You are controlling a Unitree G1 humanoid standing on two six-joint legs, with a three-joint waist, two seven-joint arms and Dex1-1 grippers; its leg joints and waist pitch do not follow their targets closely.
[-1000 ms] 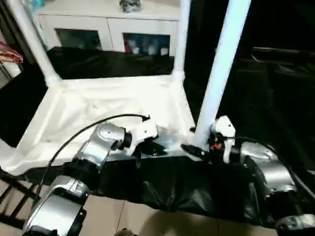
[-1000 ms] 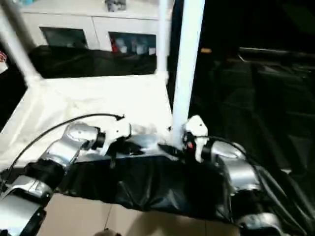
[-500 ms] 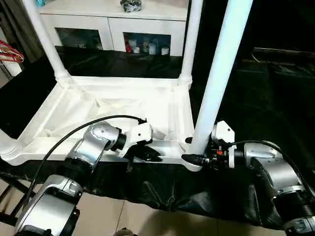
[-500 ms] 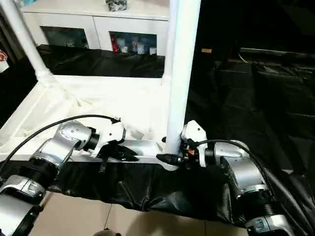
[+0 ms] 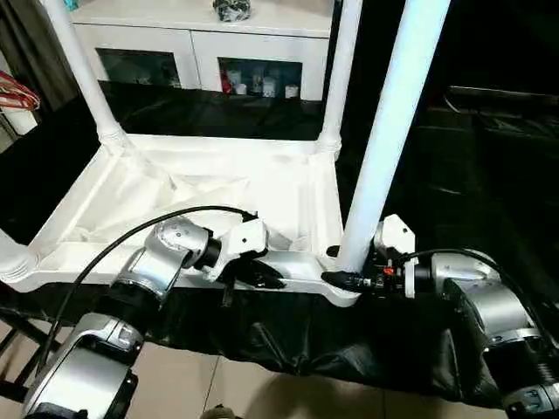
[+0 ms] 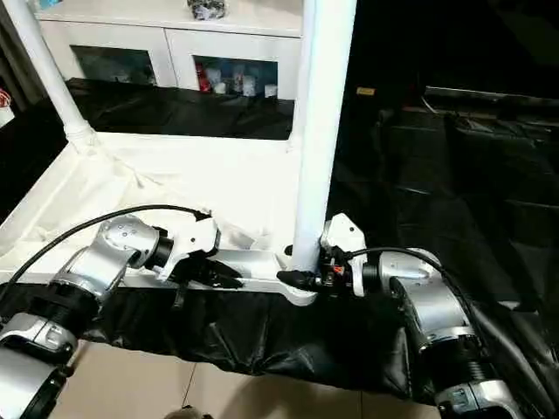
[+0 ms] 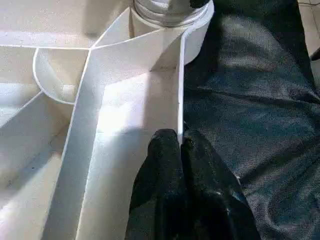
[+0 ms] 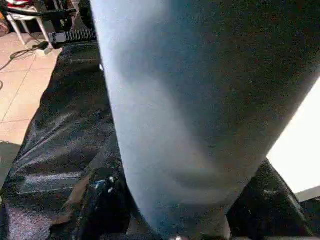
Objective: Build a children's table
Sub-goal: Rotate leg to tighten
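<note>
The children's table lies upside down on black cloth, its ribbed underside (image 5: 218, 188) facing up. Two far legs (image 5: 83, 70) (image 5: 341, 74) stand in their corner sockets. The near right leg (image 5: 393, 122) stands upright in its socket (image 7: 170, 15). My right gripper (image 5: 341, 278) is shut on the base of this leg, a finger (image 8: 100, 200) on each side of it. My left gripper (image 5: 262, 278) is shut on the thin near rim (image 7: 179, 100) of the top, left of that socket. The near left corner (image 5: 13, 257) sits at the picture's edge.
A white cabinet with glass doors (image 5: 201, 52) stands behind the table. Black cloth (image 5: 472, 175) covers the surface and hangs over its front edge (image 5: 288, 340). Tiled floor (image 5: 262, 393) shows below. A black frame (image 5: 17, 358) stands at the lower left.
My right gripper's fingers have closed in on the base of the near right leg. The left gripper keeps its hold on the rim. The camera has steadied.
</note>
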